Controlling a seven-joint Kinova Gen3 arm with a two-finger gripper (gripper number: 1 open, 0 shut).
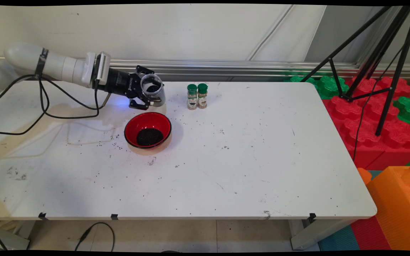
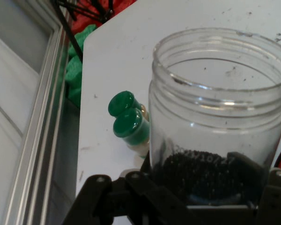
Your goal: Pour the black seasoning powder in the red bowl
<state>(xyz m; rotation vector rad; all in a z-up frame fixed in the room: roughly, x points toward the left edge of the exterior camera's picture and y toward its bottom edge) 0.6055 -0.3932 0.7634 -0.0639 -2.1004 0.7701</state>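
My gripper (image 1: 148, 95) is shut on a clear open jar (image 1: 153, 89), held just above the table behind the red bowl (image 1: 148, 129). The jar (image 2: 220, 117) fills the right half of the hand view, with a little black grain left in its bottom. A heap of black grains lies in the bowl. Two green-capped spice bottles (image 1: 197, 96) stand side by side to the right of the jar; the hand view shows these bottles (image 2: 129, 123) beyond the jar.
Loose black grains are scattered over the white table (image 1: 247, 160) around the bowl. A black tripod (image 1: 372, 60) stands on red and green foam blocks (image 1: 376, 121) off the right end. An orange block (image 1: 397, 202) sits at the near right. Black cables hang from the arm.
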